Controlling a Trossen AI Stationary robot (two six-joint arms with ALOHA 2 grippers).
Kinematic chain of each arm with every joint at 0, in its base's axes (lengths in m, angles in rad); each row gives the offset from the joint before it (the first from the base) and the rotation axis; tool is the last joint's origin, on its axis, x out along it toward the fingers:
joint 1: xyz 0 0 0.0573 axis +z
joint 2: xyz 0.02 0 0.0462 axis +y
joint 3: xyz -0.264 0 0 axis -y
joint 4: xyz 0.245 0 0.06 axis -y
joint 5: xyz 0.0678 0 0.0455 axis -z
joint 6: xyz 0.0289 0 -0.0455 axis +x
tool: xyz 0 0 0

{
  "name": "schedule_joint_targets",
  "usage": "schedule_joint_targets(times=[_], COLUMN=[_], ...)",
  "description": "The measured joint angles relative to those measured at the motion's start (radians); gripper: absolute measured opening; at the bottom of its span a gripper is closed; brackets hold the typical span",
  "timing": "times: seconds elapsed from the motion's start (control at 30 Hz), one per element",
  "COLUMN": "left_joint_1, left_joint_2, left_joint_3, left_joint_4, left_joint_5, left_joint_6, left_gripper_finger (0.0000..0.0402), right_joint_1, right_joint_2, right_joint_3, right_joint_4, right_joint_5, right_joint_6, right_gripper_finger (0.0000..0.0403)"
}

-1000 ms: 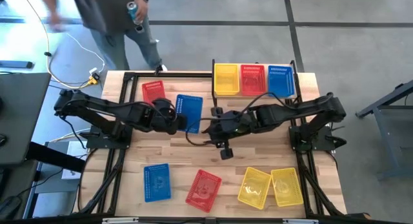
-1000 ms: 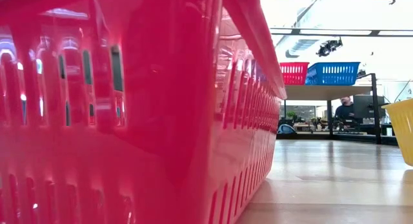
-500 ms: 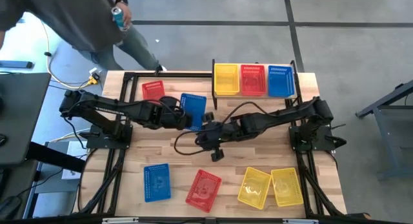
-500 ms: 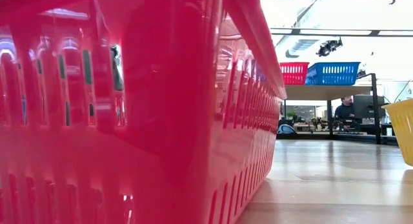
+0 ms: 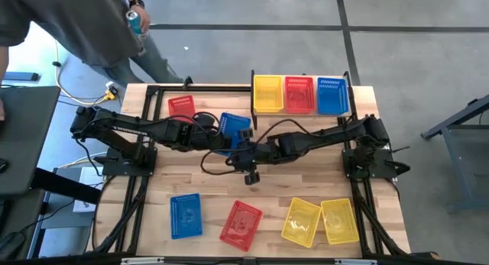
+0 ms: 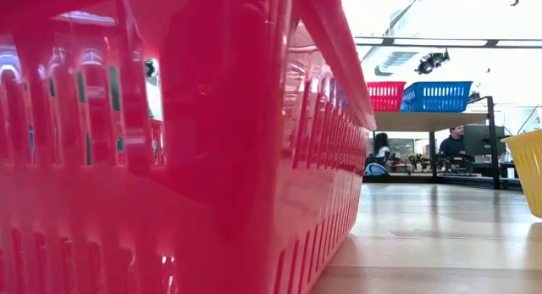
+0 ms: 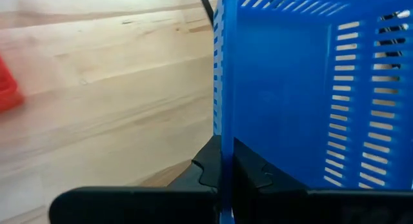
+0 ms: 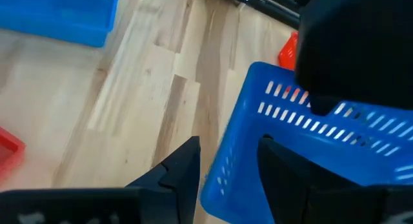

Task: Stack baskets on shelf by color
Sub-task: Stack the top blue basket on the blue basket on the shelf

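My left gripper [image 7: 222, 162] is shut on a blue basket [image 5: 234, 129] at mid-table, just left of the shelf [image 5: 300, 113]. My right gripper [image 8: 226, 166] is open, its fingers standing on either side of that basket's corner wall [image 8: 235, 146]. The shelf's top carries a yellow basket [image 5: 267, 93], a red basket [image 5: 299, 94] and a blue basket [image 5: 331, 95], side by side on their bottoms. Flat on the table lie a red basket [image 5: 181, 107], another blue [image 5: 186, 215], another red [image 5: 241, 223] and two yellow ones [image 5: 300, 221] [image 5: 340, 221]. My left gripper pinches the blue basket's side wall at its rim [image 7: 219, 121], one finger [image 7: 206, 169] outside and one finger [image 7: 258, 175] inside. It comes slanting down from the table's left. The basket sits tilted in the hold. My right gripper straddles the opposite corner; whether it touches, I cannot tell.
A person stands beyond the table's far left corner [image 5: 114, 36]. The black frame rails [image 5: 137, 204] run along both sides of the table. In the low view a red basket [image 6: 169, 158] fills the near foreground. Bare wood [image 5: 306, 181] lies between the arms and the near baskets.
My left gripper has carried the blue basket a little toward the table's right and tipped it. My right gripper has moved toward the table's left, up to the basket. The person behind the table has walked toward the left.
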Motion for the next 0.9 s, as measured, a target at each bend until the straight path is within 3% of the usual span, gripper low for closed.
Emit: schedule_joint_targets(times=[0.43, 0.67, 0.9], left_joint_1=[0.007, 0.015, 0.015], left_joint_2=[-0.013, -0.038, -0.042], left_joint_3=[0.001, -0.002, -0.001], left_joint_4=[0.066, 0.114, 0.139], left_joint_5=[0.045, 0.083, 0.102], left_joint_6=[0.036, 0.074, 0.078], left_gripper_finger=[0.0001, 0.0001, 0.0001], right_joint_1=[-0.005, -0.006, -0.013], right_joint_2=[-0.001, 0.005, 0.005], right_joint_3=[0.0, 0.001, 0.001], right_joint_4=[-0.071, -0.123, -0.123], right_joint_5=[-0.001, 0.049, 0.075], right_joint_6=[0.099, 0.162, 0.212], right_gripper_finger=[0.0139, 0.0139, 0.0092])
